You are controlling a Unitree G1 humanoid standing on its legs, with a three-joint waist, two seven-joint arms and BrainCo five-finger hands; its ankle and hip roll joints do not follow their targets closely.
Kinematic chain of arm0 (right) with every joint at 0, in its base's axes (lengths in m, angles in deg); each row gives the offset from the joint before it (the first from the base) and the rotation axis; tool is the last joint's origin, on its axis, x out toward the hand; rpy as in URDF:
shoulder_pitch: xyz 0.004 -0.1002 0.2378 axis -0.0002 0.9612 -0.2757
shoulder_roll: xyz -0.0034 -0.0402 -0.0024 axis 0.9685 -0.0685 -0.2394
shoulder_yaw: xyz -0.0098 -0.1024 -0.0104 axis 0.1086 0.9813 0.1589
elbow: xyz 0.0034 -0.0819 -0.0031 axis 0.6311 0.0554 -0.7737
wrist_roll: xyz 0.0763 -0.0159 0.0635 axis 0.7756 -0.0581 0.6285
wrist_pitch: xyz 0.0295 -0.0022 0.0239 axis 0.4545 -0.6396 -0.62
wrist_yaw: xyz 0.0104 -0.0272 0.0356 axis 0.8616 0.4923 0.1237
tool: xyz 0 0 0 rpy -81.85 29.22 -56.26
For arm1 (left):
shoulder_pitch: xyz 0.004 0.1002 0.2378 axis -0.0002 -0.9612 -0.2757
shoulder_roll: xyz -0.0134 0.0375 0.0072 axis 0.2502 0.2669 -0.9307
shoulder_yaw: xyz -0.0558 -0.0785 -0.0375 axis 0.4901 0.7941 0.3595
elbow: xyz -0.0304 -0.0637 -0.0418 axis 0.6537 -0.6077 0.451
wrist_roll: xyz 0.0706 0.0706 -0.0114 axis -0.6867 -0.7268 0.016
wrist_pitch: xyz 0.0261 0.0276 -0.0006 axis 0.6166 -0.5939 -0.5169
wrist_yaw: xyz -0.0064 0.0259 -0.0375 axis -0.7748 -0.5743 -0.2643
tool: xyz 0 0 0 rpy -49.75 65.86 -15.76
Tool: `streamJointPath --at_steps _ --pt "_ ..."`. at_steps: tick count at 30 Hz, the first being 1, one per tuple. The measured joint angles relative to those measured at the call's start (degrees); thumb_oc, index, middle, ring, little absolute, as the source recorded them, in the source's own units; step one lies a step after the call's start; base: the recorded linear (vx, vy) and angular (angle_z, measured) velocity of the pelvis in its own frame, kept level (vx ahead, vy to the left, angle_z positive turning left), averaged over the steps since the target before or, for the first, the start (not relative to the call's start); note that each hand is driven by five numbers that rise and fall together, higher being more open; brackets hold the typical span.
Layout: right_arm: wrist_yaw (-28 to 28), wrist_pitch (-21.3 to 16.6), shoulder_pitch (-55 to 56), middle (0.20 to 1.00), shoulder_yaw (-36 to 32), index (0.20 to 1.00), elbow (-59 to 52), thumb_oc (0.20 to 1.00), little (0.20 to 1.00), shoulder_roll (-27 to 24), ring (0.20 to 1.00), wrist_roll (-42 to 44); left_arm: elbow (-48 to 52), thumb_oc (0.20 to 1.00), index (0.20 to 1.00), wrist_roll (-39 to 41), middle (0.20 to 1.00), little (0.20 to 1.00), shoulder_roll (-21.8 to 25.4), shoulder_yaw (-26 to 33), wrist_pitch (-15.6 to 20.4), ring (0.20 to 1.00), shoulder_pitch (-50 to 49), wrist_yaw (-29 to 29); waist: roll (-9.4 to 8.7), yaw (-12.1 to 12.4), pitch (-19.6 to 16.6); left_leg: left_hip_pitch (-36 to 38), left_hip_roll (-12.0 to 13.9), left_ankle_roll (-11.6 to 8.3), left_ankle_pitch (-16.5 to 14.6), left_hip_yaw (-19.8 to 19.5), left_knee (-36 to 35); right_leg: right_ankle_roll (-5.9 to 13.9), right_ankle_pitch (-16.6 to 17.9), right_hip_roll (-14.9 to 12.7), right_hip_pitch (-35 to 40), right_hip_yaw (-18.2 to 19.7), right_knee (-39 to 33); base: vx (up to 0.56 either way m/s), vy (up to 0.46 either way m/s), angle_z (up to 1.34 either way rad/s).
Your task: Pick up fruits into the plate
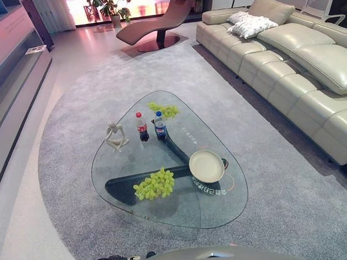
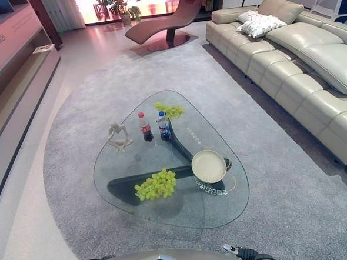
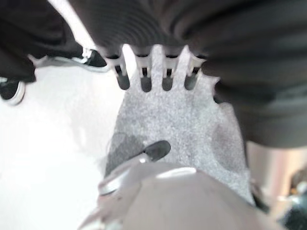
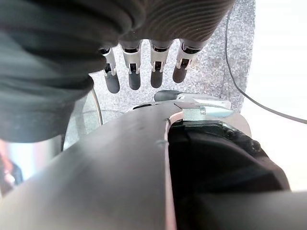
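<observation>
A large bunch of green grapes [image 1: 155, 184] lies on the near part of the glass coffee table [image 1: 225, 212]. A smaller bunch of green grapes [image 1: 164, 110] lies at the table's far end. The empty cream plate [image 1: 206, 165] sits to the right of the large bunch. My left hand [image 3: 145, 79] hangs low over the grey carpet, fingers straight and holding nothing. My right hand [image 4: 156, 72] also hangs down over the carpet, open and empty. Both hands are well short of the table.
Two small bottles [image 1: 151, 126] and a white figurine [image 1: 115, 136] stand on the table's far half. A beige sofa [image 1: 299, 57] runs along the right, a lounge chair [image 1: 158, 22] stands at the back, and a low shelf unit [image 1: 11, 69] lines the left wall.
</observation>
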Motion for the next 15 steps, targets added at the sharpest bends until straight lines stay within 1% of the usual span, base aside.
streamJointPath --at_steps 2,3,4,5,6,7,8,9,10,12,13,14,15 --pt "-0.4 0.0 -0.7 1.0 0.0 1.0 0.0 1.0 1.0 0.0 1.0 0.0 0.0 1.0 1.0 0.0 1.0 1.0 0.1 -0.5 0.4 1.0 0.6 -1.2 0.14 0.0 0.0 -1.2 0.0 0.12 0.2 0.2 0.0 -0.26 0.2 0.0 -1.5 0.1 0.0 -0.07 0.011 -0.08" --pt "-0.4 0.0 -1.2 1.0 0.1 1.0 0.0 1.0 1.0 -0.1 1.0 0.1 0.0 1.0 1.0 0.0 1.0 1.0 0.3 -0.6 1.0 1.0 1.0 -1.7 -0.12 -0.1 0.4 -1.7 0.0 0.28 0.5 0.3 0.0 -0.44 0.4 0.1 -2.1 0.3 0.1 -0.08 0.012 -0.06" --pt "-0.4 0.0 -1.7 1.0 0.3 1.0 0.0 1.0 1.0 -0.2 1.0 0.6 0.1 1.0 1.0 -0.1 1.0 1.0 0.5 -1.3 1.5 1.0 1.7 -2.6 0.26 0.0 1.1 -2.6 0.0 0.47 0.8 0.4 0.0 -0.44 0.5 0.1 -3.2 0.5 0.4 -0.14 -0.01 -0.08" --pt "-0.4 0.0 -2.5 1.0 0.6 1.0 -0.1 1.0 1.0 -0.5 1.0 0.7 0.2 1.0 1.0 -0.4 1.0 1.0 0.7 -1.9 2.1 1.0 2.6 -3.7 0.03 0.0 1.7 -3.5 0.0 0.38 0.8 0.5 0.0 -0.45 0.5 0.3 -4.3 0.8 0.7 -0.14 -0.016 -0.06" --pt "-0.4 0.0 -2.8 1.0 0.8 1.0 -0.1 1.0 1.0 -0.6 1.0 0.8 0.2 1.0 1.0 -0.6 1.0 1.0 0.8 -2.0 2.6 1.0 3.1 -4.2 0.44 0.0 2.3 -4.1 0.0 0.3 1.1 0.7 0.1 -0.39 0.6 0.4 -5.1 1.0 0.9 -0.23 -0.016 -0.13" --pt "-0.3 -0.2 -4.8 1.0 1.9 1.0 -0.1 1.0 1.0 -1.1 1.0 1.8 0.8 1.0 1.0 -1.6 1.0 1.0 1.6 -2.9 4.1 1.0 5.1 -6.3 0.34 0.0 4.3 -5.9 0.2 0.6 1.8 1.1 0.3 -0.5 0.8 0.5 -7.6 1.3 1.8 -0.14 -0.005 -0.12" --pt "-0.3 -0.4 -5.6 1.0 2.0 1.0 -0.1 1.0 1.0 -1.2 1.0 2.3 0.8 1.0 1.0 -1.8 1.0 1.0 1.9 -2.9 4.5 1.0 6.0 -7.1 0.47 0.0 5.4 -6.4 0.3 0.65 2.0 1.1 0.3 -0.6 1.1 0.5 -7.9 1.3 1.8 -0.22 -0.007 -0.11" --pt "-0.2 -0.9 -7.0 1.0 2.1 1.0 -0.3 1.0 1.0 -1.5 1.0 3.1 1.8 1.0 1.0 -2.2 1.0 1.0 2.6 -2.9 5.2 1.0 7.6 -8.9 0.5 -0.3 7.5 -7.7 0.3 0.53 2.5 1.2 0.3 -0.55 2.0 0.7 -9.3 1.4 1.8 -0.13 -0.012 -0.04" --pt "0.0 -1.8 -8.5 1.0 2.1 1.0 -0.5 1.0 1.0 -1.9 1.0 4.0 3.3 1.0 1.0 -2.2 1.0 1.0 3.5 -3.1 5.6 1.0 9.4 -10.8 0.78 -0.3 9.4 -9.3 0.5 0.81 3.0 1.3 0.3 -0.52 2.2 0.8 -11.0 1.5 2.1 -0.18 -0.015 -0.03" --pt "0.5 -2.9 -11.8 1.0 2.1 1.0 -0.9 1.0 1.0 -2.6 1.0 5.6 5.8 1.0 1.0 -2.3 1.0 1.0 5.6 -4.2 6.7 1.0 13.6 -14.5 1.19 -0.3 13.8 -11.4 0.6 0.5 4.0 1.3 0.3 -0.91 3.5 1.1 -12.9 1.5 1.9 -0.17 -0.023 -0.03" --pt "0.6 -3.2 -12.5 1.0 2.1 1.0 -0.9 1.0 1.0 -2.7 1.0 6.0 6.3 1.0 1.0 -2.4 1.0 1.0 6.0 -4.6 6.9 1.0 15.0 -15.3 1.18 -0.4 14.8 -11.5 0.6 0.47 4.1 1.3 0.3 -0.93 3.7 1.2 -12.9 1.5 1.7 -0.16 -0.026 -0.04" --pt "0.8 -4.1 -13.6 1.0 2.1 1.0 -1.1 1.0 1.0 -3.1 1.0 7.3 7.9 1.0 1.0 -3.0 1.0 1.0 7.2 -5.3 7.7 1.0 16.5 -17.2 1.28 -0.5 16.6 -12.1 0.7 0.38 4.2 1.4 0.3 -1.01 3.8 1.4 -13.6 1.6 1.6 -0.1 -0.014 -0.04" --pt "0.8 -4.5 -14.0 1.0 2.2 1.0 -1.4 1.0 1.0 -3.3 1.0 7.7 8.5 1.0 1.0 -3.7 1.0 1.0 7.7 -5.6 7.8 1.0 17.5 -18.2 1.36 -0.5 17.1 -12.7 0.8 0.3 4.3 1.4 0.3 -1.03 3.8 1.5 -14.3 1.6 1.6 -0.14 -0.019 -0.06"
